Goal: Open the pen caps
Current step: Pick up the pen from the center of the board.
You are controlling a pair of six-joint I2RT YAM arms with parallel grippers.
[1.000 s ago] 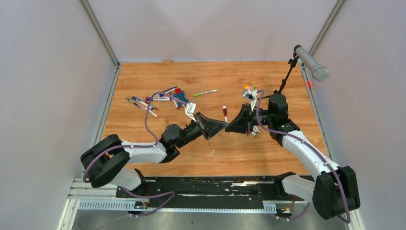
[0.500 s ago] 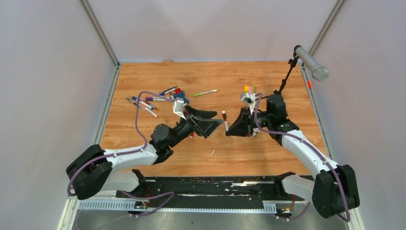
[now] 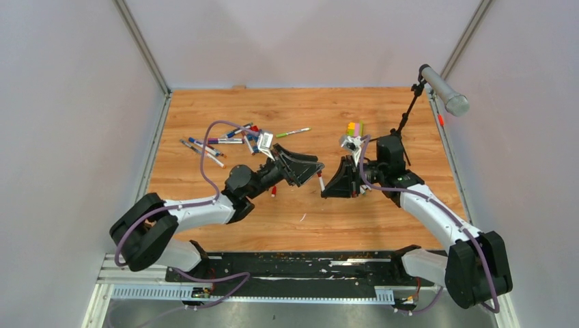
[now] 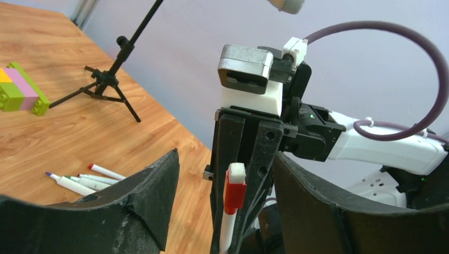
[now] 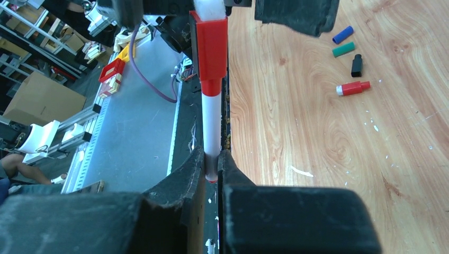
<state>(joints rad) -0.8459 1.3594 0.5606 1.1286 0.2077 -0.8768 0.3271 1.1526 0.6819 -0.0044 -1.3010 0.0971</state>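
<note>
My right gripper (image 5: 213, 159) (image 3: 332, 182) is shut on the lower end of a white pen (image 5: 212, 121) (image 3: 320, 179) and holds it up off the table. The pen's red cap (image 5: 210, 45) (image 4: 234, 191) is on its far end. My left gripper (image 4: 225, 159) (image 3: 311, 167) is open. Its two fingers (image 4: 143, 201) stand on either side of that cap, with a gap on both sides. Loose pen caps lie on the wood: blue (image 5: 342, 35), green (image 5: 343, 49), black (image 5: 356, 65) and red (image 5: 353, 88).
A pile of pens (image 3: 218, 143) lies at the back left, with a single green-ended pen (image 3: 293, 132) near it. Uncapped pens (image 4: 84, 180) lie beside the right arm. A yellow-pink-green block stack (image 3: 354, 128) and a microphone stand (image 3: 408, 109) are at the back right.
The left gripper went from shut to open, swung back and then came forward around the red cap. The right gripper kept hold of the pen and shifted slightly towards the near edge.
</note>
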